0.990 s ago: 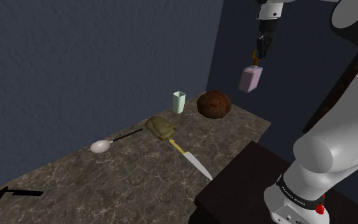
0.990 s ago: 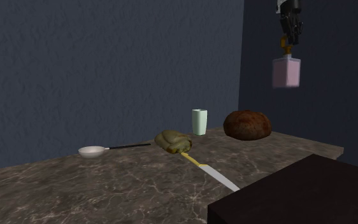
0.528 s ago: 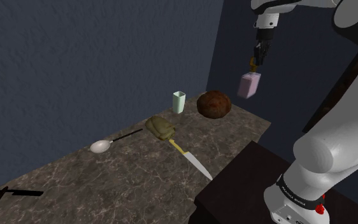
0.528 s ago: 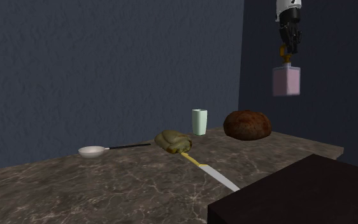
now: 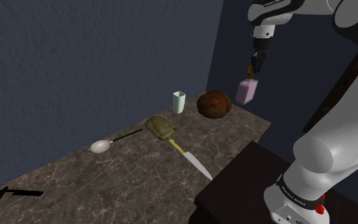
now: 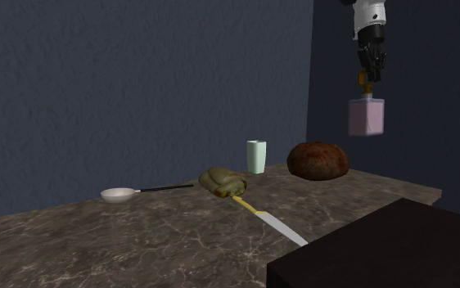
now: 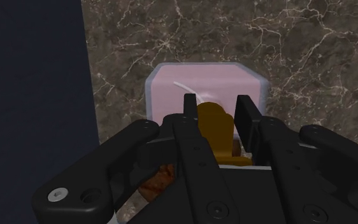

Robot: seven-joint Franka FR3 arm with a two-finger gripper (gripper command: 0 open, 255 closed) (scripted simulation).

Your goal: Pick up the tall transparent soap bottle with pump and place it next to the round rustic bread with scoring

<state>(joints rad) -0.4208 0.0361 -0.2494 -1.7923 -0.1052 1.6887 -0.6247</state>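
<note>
A pink, see-through soap bottle with an amber pump hangs in the air above the counter. My gripper is shut on the pump and carries the bottle. In the wrist view the two black fingers clasp the amber pump, with the pink bottle body beneath, over the marble. The round dark-brown bread lies on the counter's far end, below the bottle and toward the shoulder view's left.
A pale green cup stands beside the bread. An olive lump, a yellow-handled knife and a white spoon lie along the marble counter. My dark stand is at lower right. Dark blue walls close the back.
The gripper has come down with the bottle and shifted slightly toward the shoulder view's left, closer to the bread. Nothing on the counter has moved.
</note>
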